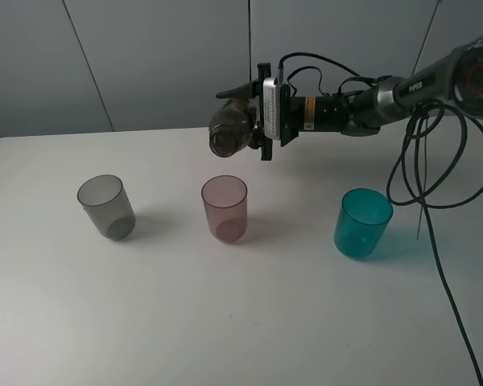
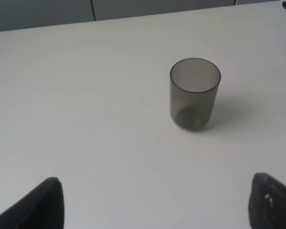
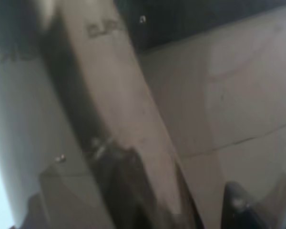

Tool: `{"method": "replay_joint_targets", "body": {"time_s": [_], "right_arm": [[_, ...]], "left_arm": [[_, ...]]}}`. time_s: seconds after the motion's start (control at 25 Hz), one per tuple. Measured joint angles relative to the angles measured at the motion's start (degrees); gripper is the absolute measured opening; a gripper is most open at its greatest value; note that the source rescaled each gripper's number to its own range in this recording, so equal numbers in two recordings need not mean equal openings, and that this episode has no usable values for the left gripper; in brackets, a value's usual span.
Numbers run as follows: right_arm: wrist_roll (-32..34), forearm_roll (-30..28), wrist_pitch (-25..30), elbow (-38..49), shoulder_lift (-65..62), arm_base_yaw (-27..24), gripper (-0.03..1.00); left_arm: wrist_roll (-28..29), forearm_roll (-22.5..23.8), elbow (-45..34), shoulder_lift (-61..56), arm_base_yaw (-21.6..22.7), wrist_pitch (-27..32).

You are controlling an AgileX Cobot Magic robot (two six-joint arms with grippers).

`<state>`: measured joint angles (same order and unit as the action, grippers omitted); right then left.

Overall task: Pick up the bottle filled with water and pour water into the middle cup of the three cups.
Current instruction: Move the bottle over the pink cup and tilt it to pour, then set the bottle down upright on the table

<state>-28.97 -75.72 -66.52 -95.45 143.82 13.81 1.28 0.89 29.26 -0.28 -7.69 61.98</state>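
We see the right arm (image 1: 402, 87) reaching in from the right side of the exterior high view, well above the white worktop (image 1: 249, 322). Its right tool (image 1: 256, 121) is clamped on the bottle (image 1: 229, 129), which hangs in the air tipped close to level, one round end turned down and toward the camera. We cannot tell whether that end is the neck or the base. In this view the bottle sits higher than the middle cup (image 1: 224, 209) and a little behind it, apart from its rim.

The three cups (image 1: 224, 197) stand upright in a row across the worktop, well apart from one another. The grey cup (image 1: 106, 207) is on the left, the pale pink middle cup between the others, and the teal cup (image 1: 362, 223) on the right. Black cables (image 1: 435, 185) loop down from the arm past the teal cup.

The right wrist view is filled by a blurred, brownish see-through surface very near the lens, which we take to be the bottle (image 3: 119, 119); we make out little more there.

In the left wrist view the left tool (image 2: 155, 210) has its two dark fingertips (image 2: 35, 207) set wide apart at the lower corners, with nothing between them but bare worktop (image 2: 86, 119). Beyond them the grey cup (image 2: 195, 93) stands upright and alone, clear of the fingertips.
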Motion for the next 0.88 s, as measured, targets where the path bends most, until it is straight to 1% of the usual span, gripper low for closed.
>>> {"method": "replay_joint_targets", "body": {"time_s": [0.24,0.88], "right_arm": [[-4.42,0.18,1.24,0.0,0.0,0.0,0.06],[-9.98,0.27,1.37,0.0,0.0,0.0,0.06]], "left_arm": [[0.0,0.0,0.0,0.0,0.0,0.0],[0.0,0.0,0.0,0.0,0.0,0.0]]}}
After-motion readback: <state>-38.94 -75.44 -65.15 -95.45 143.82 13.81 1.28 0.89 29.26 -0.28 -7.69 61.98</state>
